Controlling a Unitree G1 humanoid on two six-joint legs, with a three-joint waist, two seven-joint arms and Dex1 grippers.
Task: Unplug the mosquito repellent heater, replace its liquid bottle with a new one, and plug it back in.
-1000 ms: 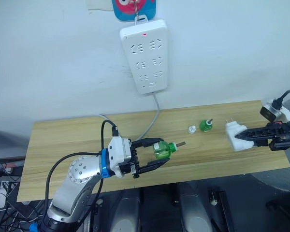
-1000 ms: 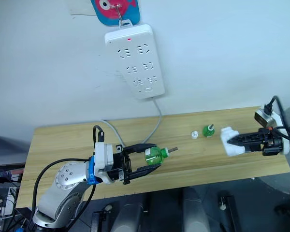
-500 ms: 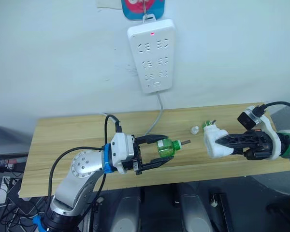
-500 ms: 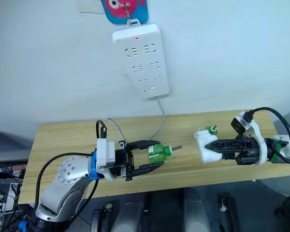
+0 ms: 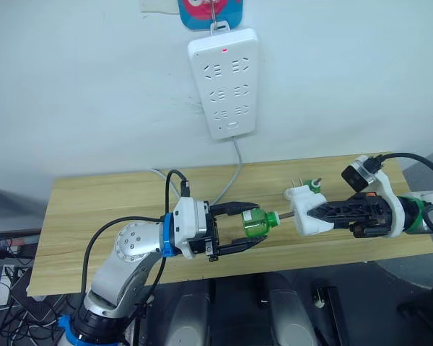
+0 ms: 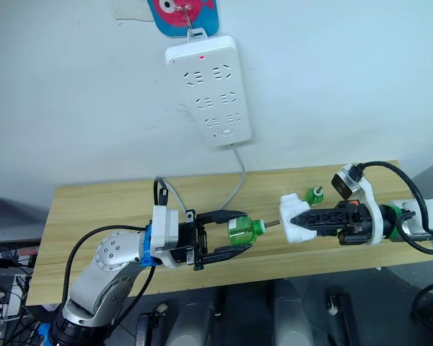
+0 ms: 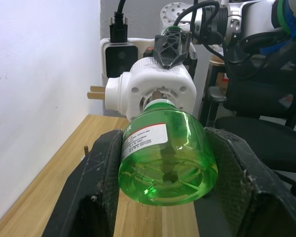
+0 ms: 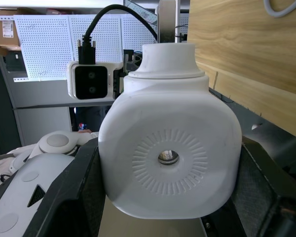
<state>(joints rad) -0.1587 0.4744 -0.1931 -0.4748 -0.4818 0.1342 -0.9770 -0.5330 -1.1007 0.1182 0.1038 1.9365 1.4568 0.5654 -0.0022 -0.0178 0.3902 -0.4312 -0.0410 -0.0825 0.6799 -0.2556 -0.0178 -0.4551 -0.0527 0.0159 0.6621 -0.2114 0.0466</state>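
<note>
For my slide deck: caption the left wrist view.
Left gripper holds the green liquid bottle, its neck just short of the white heater.

The bottle's (image 5: 257,223) wick tip is just outside the heater (image 5: 304,214). The poster (image 5: 203,10) above the power strip (image 5: 223,81) is cut off by the frame edge

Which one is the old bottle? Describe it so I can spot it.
Start at the wall power strip and follow its cable down to the wooden table. The old bottle stands just behind the heater: small, green, held by no jaws, unlike the new bottle.
</note>
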